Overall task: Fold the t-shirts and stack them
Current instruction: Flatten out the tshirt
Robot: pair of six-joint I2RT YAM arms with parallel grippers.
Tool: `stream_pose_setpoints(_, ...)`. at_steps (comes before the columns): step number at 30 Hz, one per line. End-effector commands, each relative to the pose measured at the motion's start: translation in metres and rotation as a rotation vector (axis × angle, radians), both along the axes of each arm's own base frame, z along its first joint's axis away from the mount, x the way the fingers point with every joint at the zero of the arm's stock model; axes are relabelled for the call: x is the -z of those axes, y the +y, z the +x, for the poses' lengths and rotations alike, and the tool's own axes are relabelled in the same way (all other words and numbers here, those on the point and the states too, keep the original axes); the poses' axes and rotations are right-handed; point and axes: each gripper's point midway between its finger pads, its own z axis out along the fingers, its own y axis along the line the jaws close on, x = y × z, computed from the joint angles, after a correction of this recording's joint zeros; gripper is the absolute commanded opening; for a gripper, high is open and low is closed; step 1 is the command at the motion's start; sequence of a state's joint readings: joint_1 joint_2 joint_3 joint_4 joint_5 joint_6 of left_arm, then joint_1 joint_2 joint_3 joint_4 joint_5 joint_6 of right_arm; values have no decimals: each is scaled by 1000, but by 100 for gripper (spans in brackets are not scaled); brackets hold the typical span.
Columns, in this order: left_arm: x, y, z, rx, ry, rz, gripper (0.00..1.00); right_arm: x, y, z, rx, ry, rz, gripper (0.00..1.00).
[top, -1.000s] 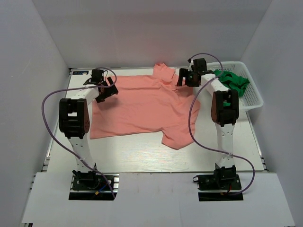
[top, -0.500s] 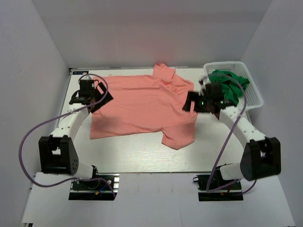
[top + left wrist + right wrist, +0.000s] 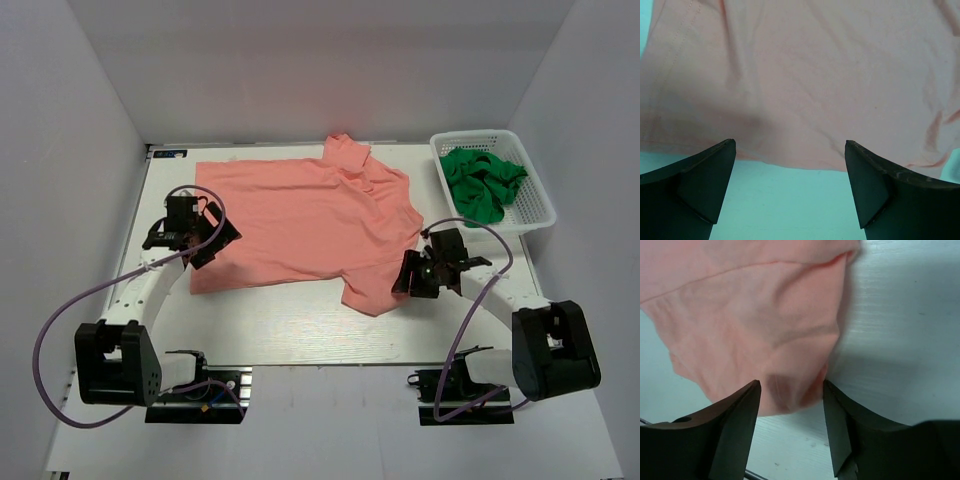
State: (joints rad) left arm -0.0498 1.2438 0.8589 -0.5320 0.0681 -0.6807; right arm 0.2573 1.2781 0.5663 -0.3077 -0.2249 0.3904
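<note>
Thin, softly wrinkled salmon-pink shirt (image 3: 310, 215) flat on pale wood-grain table (image 3: 300, 335)

Spread shirt (image 3: 310, 215) left of basket (image 3: 525, 222)

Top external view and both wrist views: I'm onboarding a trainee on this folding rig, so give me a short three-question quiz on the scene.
1. True or false: the green garment lies outside the white basket.
2. Which part of the salmon-pink shirt lies between the jaws of the right gripper? A. the far sleeve B. the near sleeve C. the hem
3. In one word, how do the jaws of the left gripper stand?

Key:
1. False: it lies bunched inside the basket.
2. B.
3. Open, at the shirt's edge.
</note>
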Motion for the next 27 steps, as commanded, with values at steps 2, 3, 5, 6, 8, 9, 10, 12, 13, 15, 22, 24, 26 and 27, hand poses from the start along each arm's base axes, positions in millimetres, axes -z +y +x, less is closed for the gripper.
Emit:
stream_pose_setpoints(2, -12, -2, -2, 6, -44, -3, 100, 18, 4, 5, 1, -44, 18, 51)
stream_pose_setpoints(3, -12, -2, -2, 6, -44, -3, 100, 23, 3, 3, 3, -21, 11, 36)
stream_pose_setpoints(5, -16, -2, 0, 6, -53, -4, 100, 20, 8, 0, -14, 6, 24, 16)
stream_pose_setpoints(6, -16, -2, 0, 6, -53, -4, 100, 18, 8, -1, -16, 18, 26, 0)
stream_pose_setpoints(8, -18, 0, 0, 0, -54, 3, 100, 15, 6, -19, -28, 99, 10, 0)
stream_pose_setpoints(9, -18, 0, 0, 7, -54, 9, 100, 7, 4, -28, -25, 128, 0, 0)
stream_pose_setpoints(10, -18, 0, 0, 7, -54, 9, 100, -1, 4, -28, -22, 137, 4, 0)
stream_pose_setpoints(12, -18, 1, 0, 14, -55, 15, 100, -13, -2, -58, -23, 252, -13, 0)
stream_pose_setpoints(13, -18, 1, 0, 14, -55, 15, 100, -33, 1, -46, -21, 212, -4, 0)
stream_pose_setpoints(15, -18, -1, 2, 20, -54, 8, 100, -57, -2, -56, -14, 287, -19, 0)
stream_pose_setpoints(22, -15, -1, 2, 27, -42, 15, 100, -68, -1, -60, 7, 454, -45, 0)
stream_pose_setpoints(24, -17, 1, 2, 20, -42, 23, 100, -61, -13, -56, 41, 453, -123, 0)
stream_pose_setpoints(26, -16, 3, 1, 14, -34, 30, 100, -52, -19, -56, 61, 464, -164, 0)
stream_pose_setpoints(27, -16, 3, 1, 14, -34, 30, 100, -50, -19, -58, 58, 474, -162, 0)
